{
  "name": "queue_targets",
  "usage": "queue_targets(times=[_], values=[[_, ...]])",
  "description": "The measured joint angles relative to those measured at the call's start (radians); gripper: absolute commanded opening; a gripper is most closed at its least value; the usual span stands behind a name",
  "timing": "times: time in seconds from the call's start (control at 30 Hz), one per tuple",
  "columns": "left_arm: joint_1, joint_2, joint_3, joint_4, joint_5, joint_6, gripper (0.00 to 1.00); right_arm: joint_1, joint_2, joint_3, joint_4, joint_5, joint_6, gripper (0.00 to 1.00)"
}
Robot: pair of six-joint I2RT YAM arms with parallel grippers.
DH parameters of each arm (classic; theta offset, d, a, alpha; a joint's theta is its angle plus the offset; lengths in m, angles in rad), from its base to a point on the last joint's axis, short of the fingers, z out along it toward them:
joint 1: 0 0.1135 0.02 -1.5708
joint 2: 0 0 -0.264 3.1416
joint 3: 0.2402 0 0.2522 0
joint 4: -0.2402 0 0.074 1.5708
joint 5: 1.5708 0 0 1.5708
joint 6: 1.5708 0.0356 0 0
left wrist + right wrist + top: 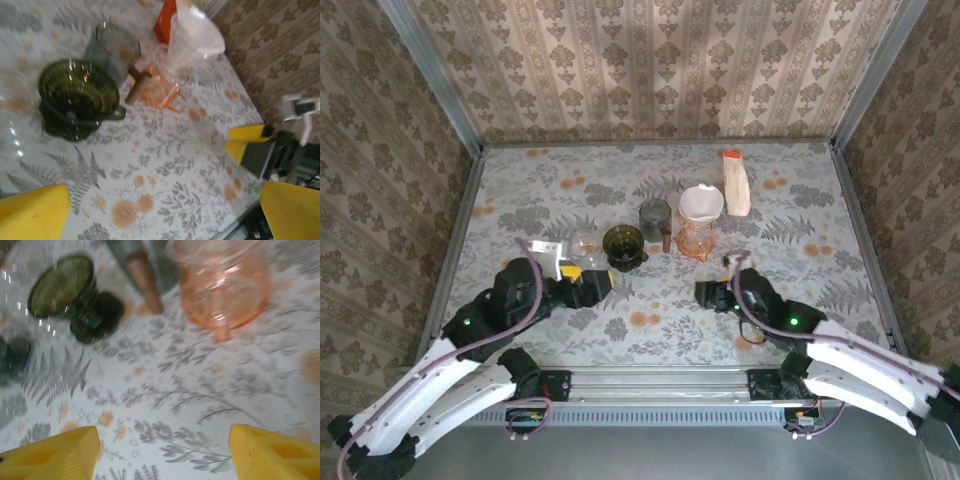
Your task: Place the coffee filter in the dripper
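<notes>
At table centre, coffee filter [701, 203] sits inside pink dripper [697, 241], green dripper [623, 245] to its left. L gripper [608, 283]: fingers spread wide, nothing betw. R gripper [701, 292]: spread, empty, near pink dripper.

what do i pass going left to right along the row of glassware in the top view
clear glass piece → green glass dripper → grey glass cup → pink dripper with the white filter in its top → orange-topped white packet
</notes>
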Motion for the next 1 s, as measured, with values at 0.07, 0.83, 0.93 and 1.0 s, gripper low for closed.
queue_targets(times=[0.07, 0.83, 0.93, 1.0], values=[[0.004, -0.028, 0.024, -0.031, -0.032, 0.033, 1.00, 0.047, 0.137, 0.075, 0.029, -0.008, -0.019, 0.71], [0.010, -0.184, 0.080, -0.185, -0.195, 0.166, 1.00, 0.235, 1.036, 0.719, 0.297, -0.269, -0.210, 0.73], [0.010, -0.184, 0.080, -0.184, -0.202, 0.170, 1.00, 0.235, 1.081, 0.767, 0.300, -0.288, -0.216, 0.73], [0.011, -0.184, 0.080, -0.185, -0.217, 0.170, 1.00, 0.235, 1.114, 0.803, 0.303, -0.300, -0.219, 0.73]])
